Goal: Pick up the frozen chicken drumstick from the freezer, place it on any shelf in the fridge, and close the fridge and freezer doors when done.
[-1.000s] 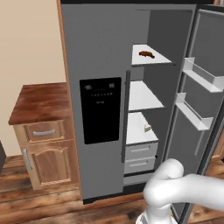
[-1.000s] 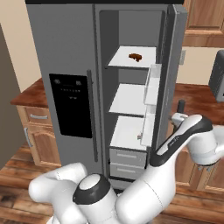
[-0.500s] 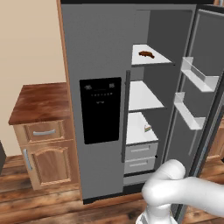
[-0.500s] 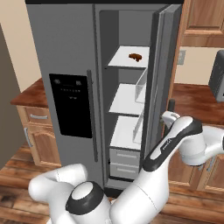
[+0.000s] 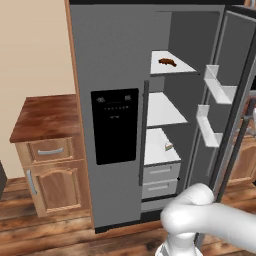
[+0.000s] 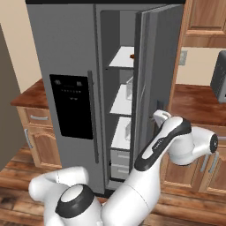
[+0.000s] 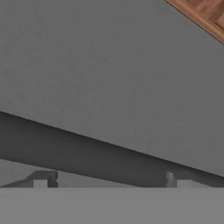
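Note:
The frozen chicken drumstick [image 5: 168,61] lies on the top white shelf of the fridge [image 5: 167,107]; in the right base view a sliver of the drumstick [image 6: 132,56] peeks past the door edge. The fridge door [image 5: 235,90] stands partly open, its bins facing inward. My gripper [image 7: 110,179] is open and empty, its fingertips [image 7: 41,179] close against the door's grey outer face [image 7: 109,65], the dark bar handle [image 7: 87,153] running across both, not between them. From the right base view the gripper [image 6: 158,115] presses against the fridge door [image 6: 159,57]. The freezer door [image 5: 110,75] with the black dispenser panel [image 5: 115,125] is shut.
A small pale item [image 5: 169,146] sits on a lower fridge shelf above two grey drawers [image 5: 160,180]. A wooden cabinet [image 5: 50,150] stands left of the unit. To the right are a wooden counter [image 6: 194,101], a dark appliance [image 6: 219,70] and upper cabinets [image 6: 205,22].
The fridge door has swung further towards shut, and my arm has followed it leftward. The drumstick has stayed on the top shelf.

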Controlling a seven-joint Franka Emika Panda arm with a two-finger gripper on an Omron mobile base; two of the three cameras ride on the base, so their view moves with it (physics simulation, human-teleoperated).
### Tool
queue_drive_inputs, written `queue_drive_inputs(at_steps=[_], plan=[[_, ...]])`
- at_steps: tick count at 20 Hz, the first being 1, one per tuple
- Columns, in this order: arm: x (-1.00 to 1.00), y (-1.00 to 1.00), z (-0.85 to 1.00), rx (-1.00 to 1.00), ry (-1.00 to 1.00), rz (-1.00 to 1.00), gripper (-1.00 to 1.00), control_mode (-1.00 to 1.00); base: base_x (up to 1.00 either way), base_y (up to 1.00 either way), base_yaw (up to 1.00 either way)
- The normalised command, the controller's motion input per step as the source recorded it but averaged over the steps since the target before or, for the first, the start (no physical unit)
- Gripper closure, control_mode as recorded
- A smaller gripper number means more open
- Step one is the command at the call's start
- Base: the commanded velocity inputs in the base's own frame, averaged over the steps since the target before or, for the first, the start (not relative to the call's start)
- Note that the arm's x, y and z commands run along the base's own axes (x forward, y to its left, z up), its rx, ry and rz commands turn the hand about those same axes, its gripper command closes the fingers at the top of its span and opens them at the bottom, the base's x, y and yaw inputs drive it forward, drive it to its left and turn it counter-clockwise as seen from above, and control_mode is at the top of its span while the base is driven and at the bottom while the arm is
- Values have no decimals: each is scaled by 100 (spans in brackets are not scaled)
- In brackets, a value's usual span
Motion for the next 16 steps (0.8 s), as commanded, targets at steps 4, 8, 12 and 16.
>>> queue_drive_inputs(at_steps=[4,8,12,16], plan=[[33,45,0,6,0,0,-100,-100,0,0,0],[37,47,0,2,0,0,-100,-100,0,0,0],[43,39,0,0,0,0,-100,-100,0,0,0],[47,40,0,0,0,0,-100,-100,0,0,0]])
